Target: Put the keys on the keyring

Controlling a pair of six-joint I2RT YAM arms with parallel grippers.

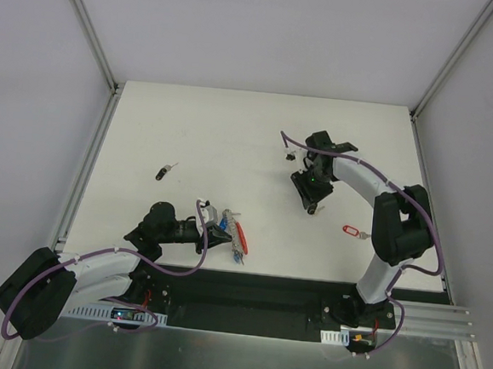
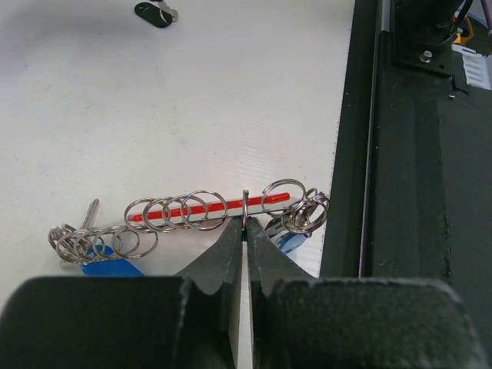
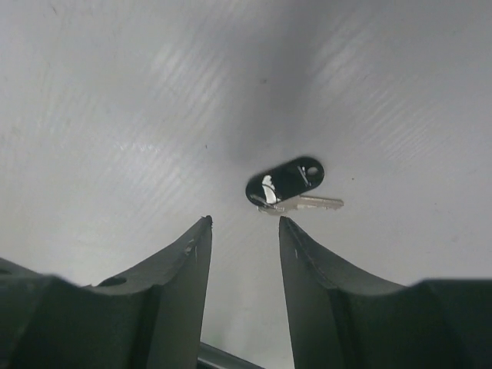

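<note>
Item: keyring (image 1: 228, 233), a grey metal loop with a red band (image 2: 207, 208) along one side. Many split rings (image 2: 184, 211) are threaded on it and blue tags (image 2: 111, 267) hang from it. It is located near the front edge of the white table (image 1: 233, 132), left of centre, just ahead of the left arm. Whether it rests on the surface or is raised slightly cannot be told. The left claw (image 2: 244, 224) is closed, its tips pinched on one upright split ring near the middle of the loop, and the loop is seen lying crosswise in front of those tips. Item: key (image 1: 164, 173), small, with a black head and silver blade. It lies loose on the table at 10 o'clock from the keyring, well apart from it and touched by nothing. Item: second key (image 3: 286, 184), of the same kind. It lies flat on the table just beyond the tips of the right claw (image 3: 244, 224), at about 1 o'clock from them in the right wrist view, with its blade pointed to 3 o'clock. The right claw is open, its fingers spread with nothing between them and no contact made with the key. From overhead this claw is placed right of centre, at about 2 o'clock from the keyring and well apart from it. Item: red-tagged key (image 1: 351, 232), found at 3 o'clock from the keyring, near the right arm and untouched.
</note>
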